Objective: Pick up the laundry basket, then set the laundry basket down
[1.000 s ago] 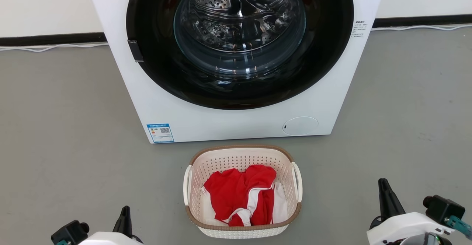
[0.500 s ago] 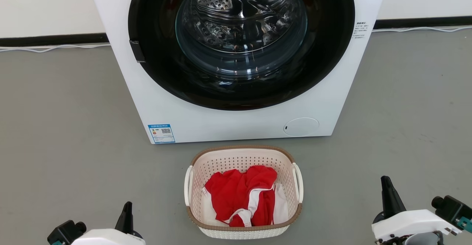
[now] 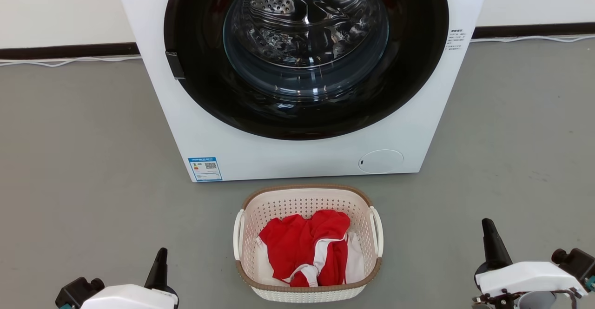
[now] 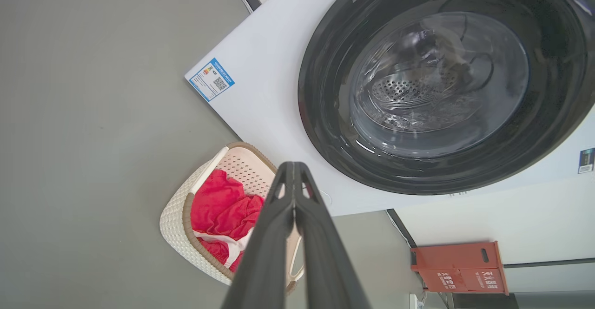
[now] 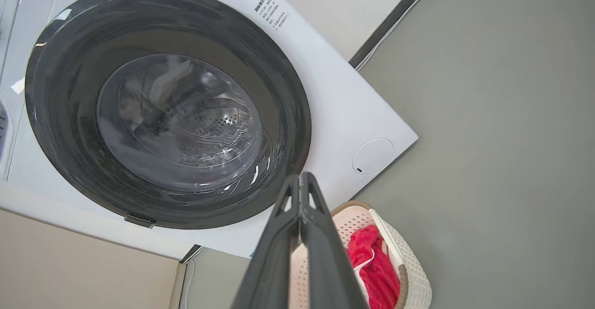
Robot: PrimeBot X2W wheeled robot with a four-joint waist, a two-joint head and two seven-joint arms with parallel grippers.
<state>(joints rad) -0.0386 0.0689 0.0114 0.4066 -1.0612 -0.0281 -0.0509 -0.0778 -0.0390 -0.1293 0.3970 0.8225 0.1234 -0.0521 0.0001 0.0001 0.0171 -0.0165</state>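
The laundry basket (image 3: 307, 199) stands on the grey floor just in front of the washer, cream-white and perforated with a brown rim and white loop handles at its sides. Red and white clothes (image 3: 304, 246) lie inside it. My left gripper (image 3: 161, 254) is low at the left, well clear of the basket, its fingers pressed together in the left wrist view (image 4: 294, 169). Off to the right of the basket, my right gripper (image 3: 488, 225) is also shut with nothing in it (image 5: 300, 181). The basket (image 4: 179, 234) (image 5: 409, 272) sits beside each pair of fingers.
A white front-loading washer (image 3: 279, 160) with a dark round door (image 3: 307, 53) stands right behind the basket. A white cable (image 3: 69, 59) runs along the dark skirting at the wall. A red box (image 4: 458, 267) sits by the wall. Open grey floor lies on both sides.
The head view has shifted slightly, with the washer and basket drifting right and down. Both grippers sit a little higher and further out in the view, still shut.
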